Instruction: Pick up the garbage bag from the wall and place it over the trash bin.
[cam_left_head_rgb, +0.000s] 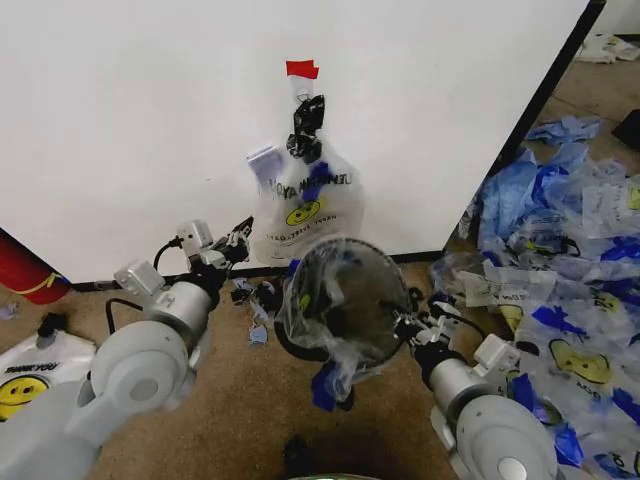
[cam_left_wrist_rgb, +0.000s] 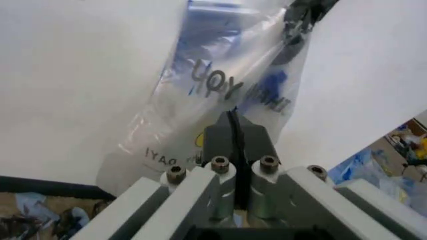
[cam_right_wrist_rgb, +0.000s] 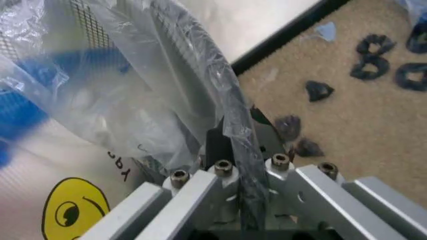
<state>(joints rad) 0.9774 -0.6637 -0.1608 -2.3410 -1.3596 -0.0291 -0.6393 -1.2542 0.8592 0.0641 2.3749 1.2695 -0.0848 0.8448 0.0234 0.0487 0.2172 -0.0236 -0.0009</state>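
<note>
Jaws of the right gripper (cam_right_wrist_rgb: 230, 142) are closed on the rim of the bin (cam_left_head_rgb: 345, 290), pinching the black wire edge together with the clear plastic already draped over it; in the head view this gripper (cam_left_head_rgb: 412, 328) sits at lower right of centre, touching the bin's right side, and the bin is tipped so its mouth faces the camera. That plastic liner (cam_left_head_rgb: 325, 335) covers the bin and hangs below it, with blue streaks and a yellow smiley visible in the right wrist view (cam_right_wrist_rgb: 70, 212). Jaws of the left gripper (cam_left_wrist_rgb: 237, 132) are pressed together, their tips just at the lower part of the bag (cam_left_wrist_rgb: 227, 85) on the wall, though whether any plastic is caught between them cannot be told; in the head view this gripper (cam_left_head_rgb: 238, 240) is left of centre, just beside the bag's lower left edge. Farther back, the bag (cam_left_head_rgb: 305, 205) hangs flat on the wall (cam_left_head_rgb: 130, 120) in the upper middle of the frame, its knotted dark top under a red tape piece (cam_left_head_rgb: 301, 69), its bottom near the black strip (cam_left_head_rgb: 420, 256) at the wall's base. Dark and blue scraps (cam_left_head_rgb: 255, 300) lie on the floor (cam_left_head_rgb: 240, 400) under it. A heap of similar bags (cam_left_head_rgb: 560, 300) fills the right side.
</note>
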